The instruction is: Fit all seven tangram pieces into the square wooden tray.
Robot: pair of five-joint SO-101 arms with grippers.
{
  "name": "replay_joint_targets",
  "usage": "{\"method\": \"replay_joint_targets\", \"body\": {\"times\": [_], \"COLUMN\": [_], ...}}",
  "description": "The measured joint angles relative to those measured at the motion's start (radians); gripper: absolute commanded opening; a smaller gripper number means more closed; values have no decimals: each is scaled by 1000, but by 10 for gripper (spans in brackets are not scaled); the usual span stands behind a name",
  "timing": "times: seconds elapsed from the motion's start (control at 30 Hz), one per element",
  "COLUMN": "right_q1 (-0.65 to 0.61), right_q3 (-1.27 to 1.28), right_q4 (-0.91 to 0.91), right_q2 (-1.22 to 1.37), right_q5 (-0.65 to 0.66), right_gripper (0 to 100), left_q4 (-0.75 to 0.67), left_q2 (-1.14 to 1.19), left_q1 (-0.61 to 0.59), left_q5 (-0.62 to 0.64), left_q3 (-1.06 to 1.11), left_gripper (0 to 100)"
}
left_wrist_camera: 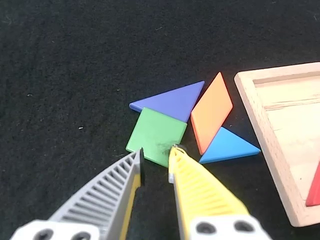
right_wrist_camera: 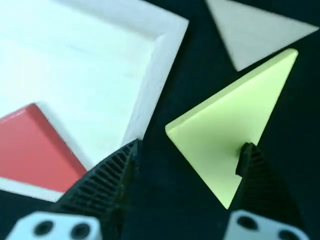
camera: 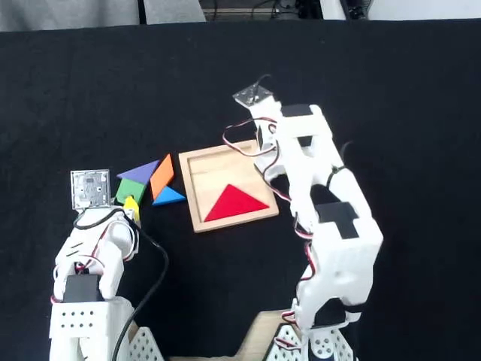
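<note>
Surface: a black cloth-covered table (camera: 75, 90) is lying under both arms.
Tray: the square wooden tray (camera: 188, 192) is sitting mid-table, carrying a red triangle piece (camera: 234, 203) flat inside.
Loose pieces: a green square piece (left_wrist_camera: 156, 136), purple triangle piece (left_wrist_camera: 172, 101), orange parallelogram piece (left_wrist_camera: 212, 112) and small blue triangle piece (left_wrist_camera: 227, 146) are clustering just beside the tray.
Left gripper (left_wrist_camera: 156, 159): hovering at the green square's edge, fingers narrowly parted, gripping nothing.
Right gripper (right_wrist_camera: 190, 150): lowered wide open around a pale yellow-green triangle piece (right_wrist_camera: 225, 125) just outside the tray's rim, holding nothing.
</note>
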Motion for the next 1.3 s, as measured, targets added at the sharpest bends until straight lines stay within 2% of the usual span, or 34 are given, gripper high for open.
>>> {"method": "replay_joint_targets", "body": {"times": [0.37,1.1,1.3], "right_q1": [51,92,101], "right_q3": [-135,-176,-193], "right_q4": [48,54,132], "right_q2": [132,141,112], "right_q5": [0,2,-8], "right_gripper": [300,300,300], "left_q4": [0,0,0], "left_q2": [0,0,0], "left_q1": [0,0,0], "left_q5": [0,0,0], "left_q3": [0,0,0], "left_gripper": [105,105,105]}}
